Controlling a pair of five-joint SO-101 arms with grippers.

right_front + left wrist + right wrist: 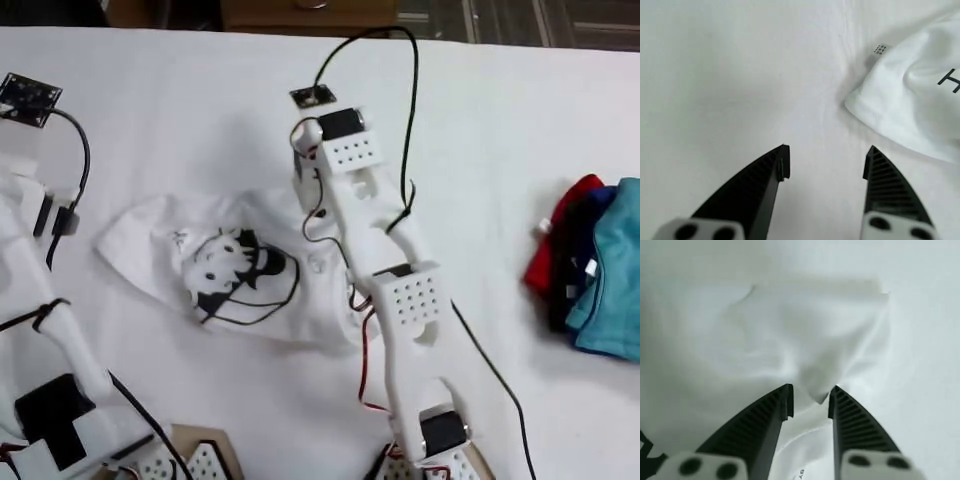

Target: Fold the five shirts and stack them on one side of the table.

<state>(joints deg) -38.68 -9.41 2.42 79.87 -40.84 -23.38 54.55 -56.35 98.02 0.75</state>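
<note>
Right gripper [811, 391] pinches a raised fold of the crumpled white cartoon-print cotton shirt [215, 265] lying lengthwise between the arms on the white table [150, 120]; left gripper [825, 160], spread wide, hangs just beside its opposite end.

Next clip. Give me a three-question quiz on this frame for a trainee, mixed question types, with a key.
1. Multiple choice: the right gripper pinches A) the white shirt, B) a sponge, C) a towel.
2. True or false: the left gripper grips the white shirt.
3. Fill in: the pile at the edge of the table shows red, dark blue and ___ cloth.
Key: 1 A. 2 false, it is open over bare table. 3 teal.
</note>
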